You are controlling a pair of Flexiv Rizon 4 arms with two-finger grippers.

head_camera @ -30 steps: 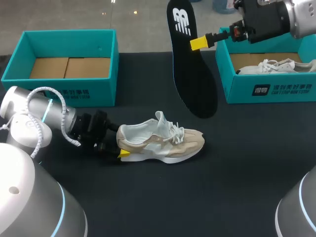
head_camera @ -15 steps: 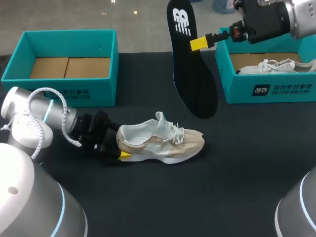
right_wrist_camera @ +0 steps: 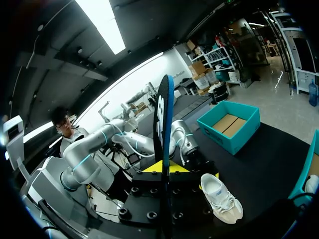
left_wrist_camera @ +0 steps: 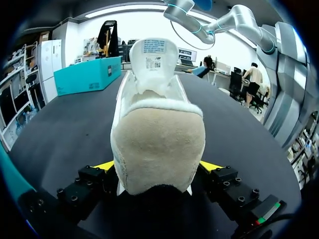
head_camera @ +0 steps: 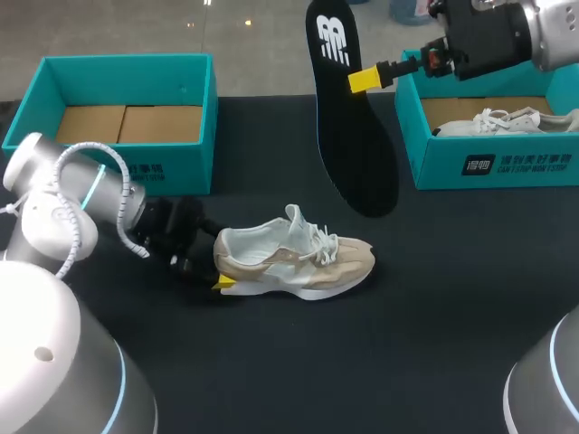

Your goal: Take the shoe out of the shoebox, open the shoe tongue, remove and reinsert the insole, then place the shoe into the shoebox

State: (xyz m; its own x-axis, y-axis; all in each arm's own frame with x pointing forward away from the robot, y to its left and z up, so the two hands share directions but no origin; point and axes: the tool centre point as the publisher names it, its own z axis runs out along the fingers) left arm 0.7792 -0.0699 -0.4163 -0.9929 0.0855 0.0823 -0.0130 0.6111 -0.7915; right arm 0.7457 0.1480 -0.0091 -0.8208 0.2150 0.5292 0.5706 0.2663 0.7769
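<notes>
- Head view: left gripper (head_camera: 221, 268) is open around the heel of the shoe (head_camera: 298, 258) on the bench (head_camera: 407, 344).
- Right gripper (head_camera: 360, 80) pinches the insole (head_camera: 348, 145) aloft, clear of the shoe.

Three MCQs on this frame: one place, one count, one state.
1. The sneaker at the left pincer is: A in a shoebox; B on the table; C in the air.
2. Teal shoeboxes on the table: A one; B two; C three.
3. The black insole is: A inside the sneaker; B flat on the table; C held up by the right pincer.
Answers: B, its sole rests on the black tabletop; B, one far left, one far right; C, yellow tips clamp it above the table.
</notes>
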